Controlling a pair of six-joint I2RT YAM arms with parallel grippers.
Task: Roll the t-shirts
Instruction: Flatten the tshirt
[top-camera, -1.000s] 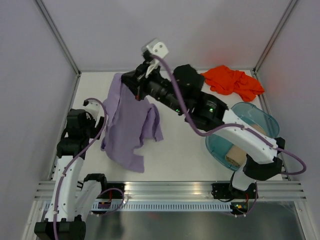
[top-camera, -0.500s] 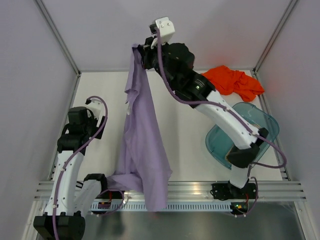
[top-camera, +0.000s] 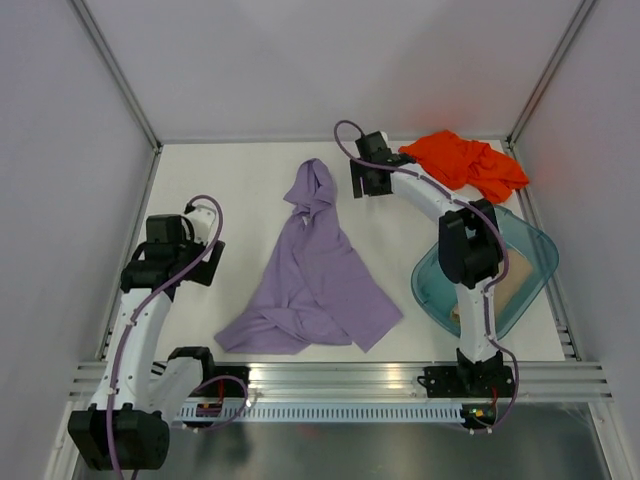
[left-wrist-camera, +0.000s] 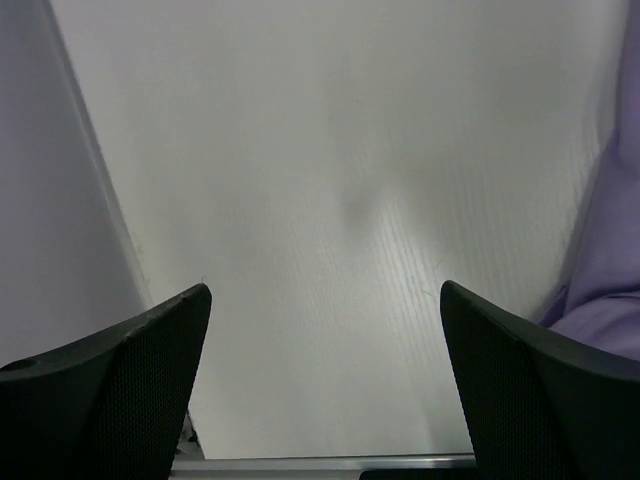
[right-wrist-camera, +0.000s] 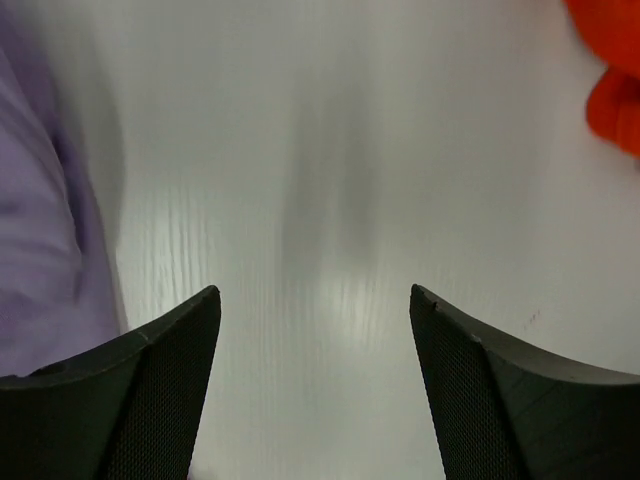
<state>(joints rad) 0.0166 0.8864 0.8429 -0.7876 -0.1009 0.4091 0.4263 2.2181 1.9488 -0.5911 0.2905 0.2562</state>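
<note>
On the table (top-camera: 230, 190), the spread t-shirt (top-camera: 320, 275) lies between the left claw (top-camera: 203, 262) and the right claw (top-camera: 366, 186). The bunched t-shirt (top-camera: 465, 165) lies just right of the right claw. The tub (top-camera: 525, 245), holding a third t-shirt (top-camera: 512, 283), sits to the right of that claw, nearer the robot's base.

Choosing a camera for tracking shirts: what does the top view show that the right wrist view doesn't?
Top only: the whole purple shirt lying spread out, and the tub with a tan shirt inside. Right wrist only: the right gripper close up, open and empty. Both: part of the purple shirt, the orange shirt, and the table.
</note>
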